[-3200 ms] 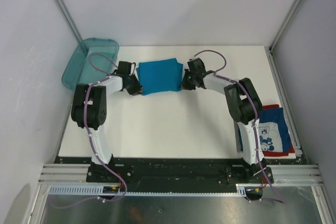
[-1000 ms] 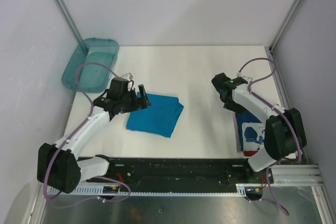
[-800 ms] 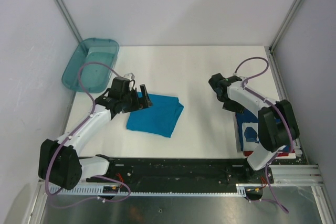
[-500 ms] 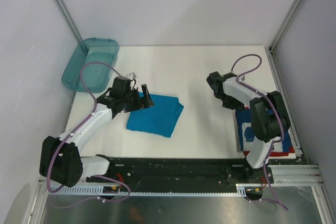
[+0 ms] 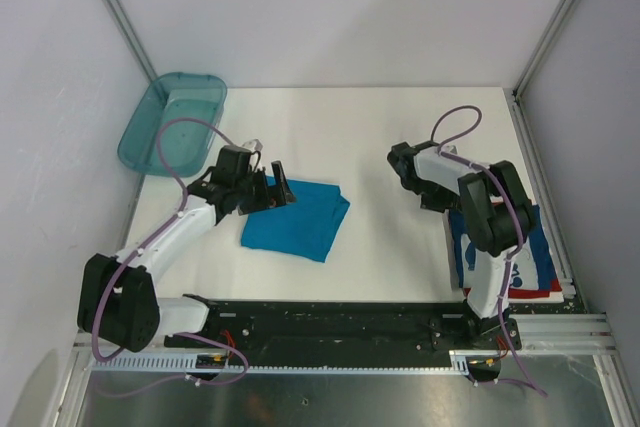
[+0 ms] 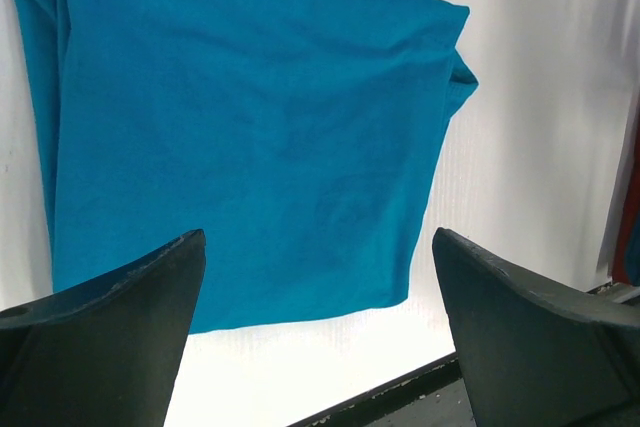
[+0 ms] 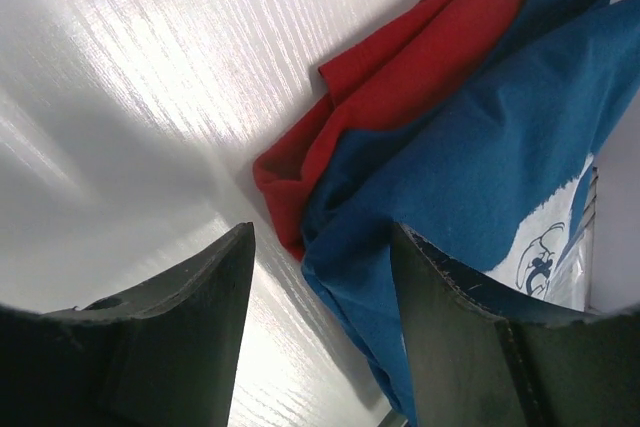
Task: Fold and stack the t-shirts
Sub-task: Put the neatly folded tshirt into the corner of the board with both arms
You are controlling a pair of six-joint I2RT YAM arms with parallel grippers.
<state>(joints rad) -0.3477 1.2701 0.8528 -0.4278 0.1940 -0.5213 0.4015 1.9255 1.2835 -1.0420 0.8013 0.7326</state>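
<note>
Two t-shirts point(image 5: 300, 217) point(image 5: 527, 247), one bin point(image 5: 150, 137), two arms point(image 5: 165, 237) point(image 5: 490, 209).

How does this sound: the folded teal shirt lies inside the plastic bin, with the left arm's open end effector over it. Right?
Not quite. The folded teal shirt lies on the white table, not inside the plastic bin, which stands apart at the far left corner, as the top external view shows. The left arm's open end effector is over the shirt, as you said.

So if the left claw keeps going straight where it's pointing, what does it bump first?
The teal-blue t-shirt. The left gripper points down at it with its jaws open, and the folded cloth fills the gap ahead. How far above it the gripper hovers is unclear.
</note>
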